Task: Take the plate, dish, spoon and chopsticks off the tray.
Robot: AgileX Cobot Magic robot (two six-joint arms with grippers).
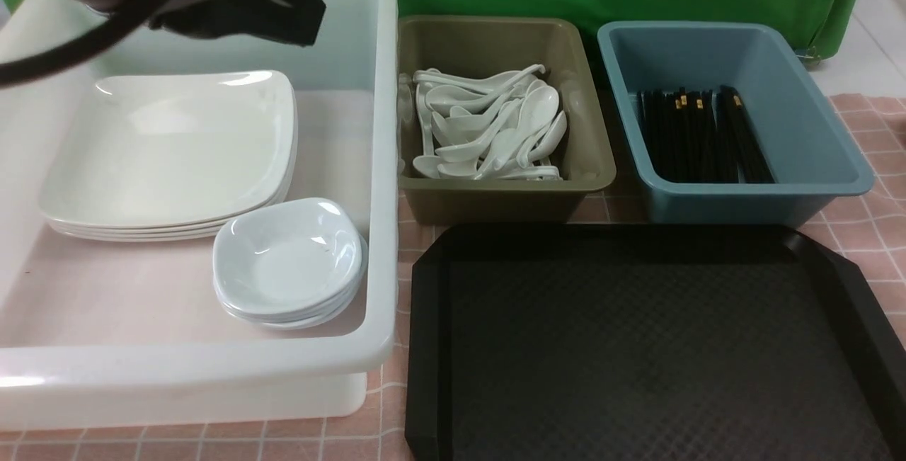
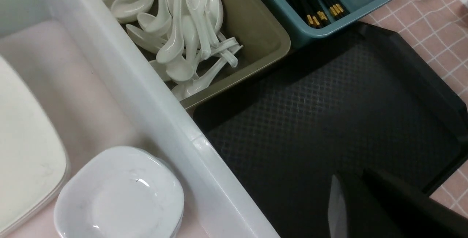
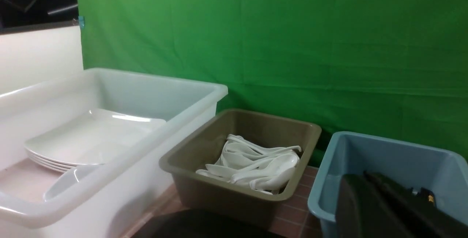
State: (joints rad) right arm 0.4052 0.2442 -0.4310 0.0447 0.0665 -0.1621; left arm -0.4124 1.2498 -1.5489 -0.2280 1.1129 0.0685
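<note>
Now, from the left: the big white tub (image 1: 382, 163) holds the plates (image 1: 170, 149), stacked, and just beside them, toward the robot, a stack of small dishes (image 1: 287, 263). The left gripper (image 2: 360, 208) hangs above this tub in the front view; its wrist camera shows the dark fingers (image 2: 338, 208) pressed together with nothing between them. Next comes the olive tub (image 1: 594, 163), heaped with spoons (image 1: 488, 128), then the blue tub (image 1: 842, 163), where the chopsticks (image 1: 701, 135) lie bunched along its floor. Nearer the robot, on the pink checked tabletop (image 1: 870, 220), sits the tray (image 1: 425, 319), and its textured floor shows nothing on it in any view.

So the clearing looks finished, and the step in hand is, as I judge it, simply to withdraw. To do that well, the left arm should rise straight up before swinging away, since it hangs over the tub's far wall and a sideways sweep could catch the rim or nudge the plates. The right gripper (image 3: 387, 208) is out of the front view; its own camera shows closed, empty fingers high above the table, near the blue tub. It should keep clear of that rim. Both should stay closed while retreating, so nothing snags.
</note>
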